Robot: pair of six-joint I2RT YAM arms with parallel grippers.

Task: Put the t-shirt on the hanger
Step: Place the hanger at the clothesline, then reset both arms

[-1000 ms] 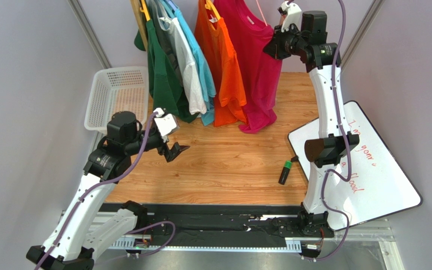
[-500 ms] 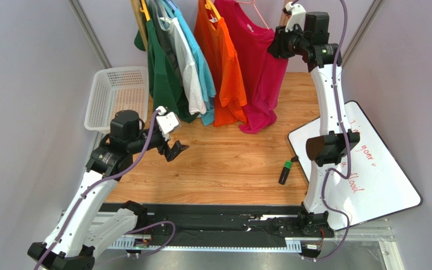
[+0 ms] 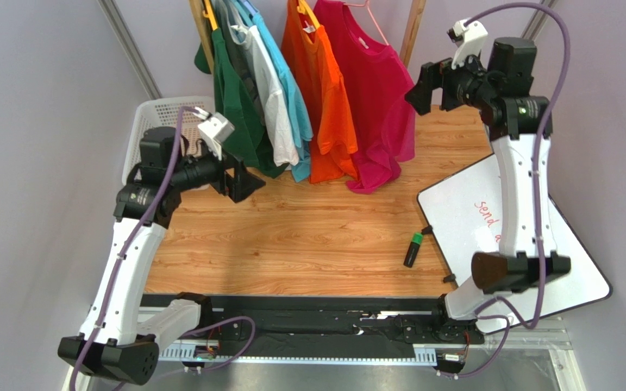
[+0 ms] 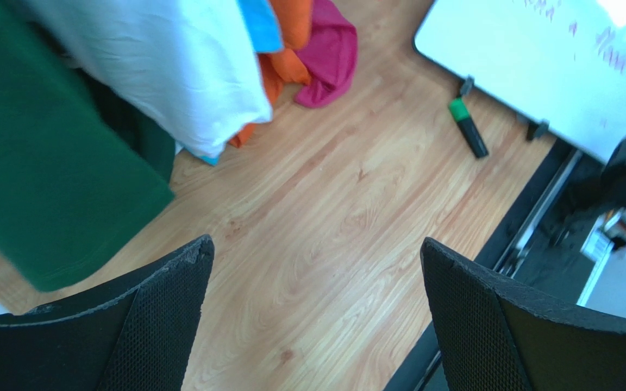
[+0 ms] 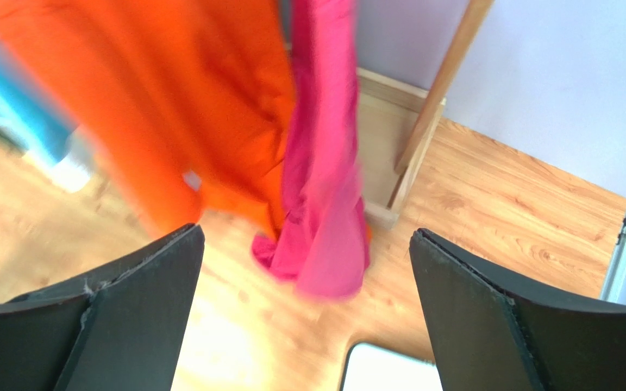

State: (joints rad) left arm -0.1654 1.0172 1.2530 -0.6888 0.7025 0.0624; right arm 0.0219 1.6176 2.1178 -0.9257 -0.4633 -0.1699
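The magenta t-shirt (image 3: 373, 90) hangs on the thin light-pink hanger (image 3: 376, 24) at the right end of the row of shirts. Its hem (image 4: 328, 49) bunches on the wooden table. My right gripper (image 3: 417, 91) hovers just right of the shirt's sleeve, apart from it, open and empty. In the right wrist view the t-shirt (image 5: 324, 163) hangs ahead of the wide-open right gripper (image 5: 306, 232). My left gripper (image 3: 239, 181) is open and empty near the green shirt's hem. In the left wrist view the left gripper (image 4: 315, 244) has only bare table between its fingers.
Orange (image 3: 324, 98), light blue, white and dark green (image 3: 235, 106) shirts hang left of the magenta one. A white basket (image 3: 169, 122) stands at the back left. A whiteboard (image 3: 573, 269) lies at the right, with a green marker (image 3: 413, 248) beside it. A wooden post (image 3: 413, 32) rises behind the right gripper.
The right gripper has opened and drawn back to the right, off the magenta shirt's shoulder. The left arm has lifted and swung back toward the basket, still open.
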